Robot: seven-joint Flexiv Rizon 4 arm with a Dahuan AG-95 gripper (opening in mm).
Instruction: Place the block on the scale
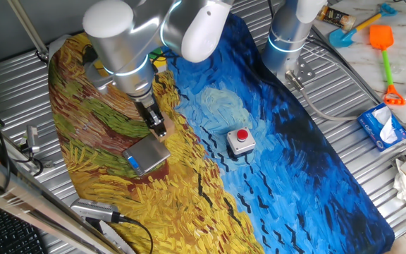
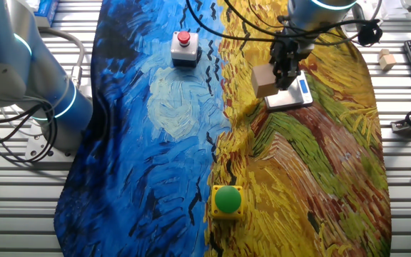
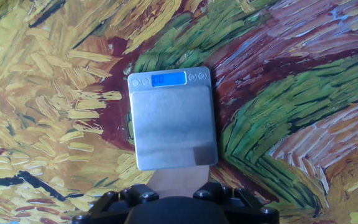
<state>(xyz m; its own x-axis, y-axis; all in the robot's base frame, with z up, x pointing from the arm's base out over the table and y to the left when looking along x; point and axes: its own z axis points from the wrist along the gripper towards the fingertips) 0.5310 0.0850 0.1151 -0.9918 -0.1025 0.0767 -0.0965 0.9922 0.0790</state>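
We read this as the carry step, near its end: the gripper [image 2: 280, 71] is clamped on the block [image 2: 263, 81], which hangs off the cloth and just beside the scale [image 2: 289, 97], toward the edge away from its blue strip. In the hand view the block [image 3: 178, 178] shows as a tan face at the near edge of the scale [image 3: 174, 128], the grey plate bare, the blue display [image 3: 169, 79] lit at the far side; its digits are too small for us to read. Next move, in our judgement: shift the block forward over the middle of the plate, lower until it seats flat, then part the fingers and lift clear. From one fixed view the block [image 1: 160, 129] is mostly covered by the fingers, so its height above the scale [image 1: 146, 154] is hard to judge. The fingertips themselves are cut off at the bottom of the hand view. The grey box with the red button [image 1: 241, 141] and the green button [image 2: 227, 199] lie well apart from the work.
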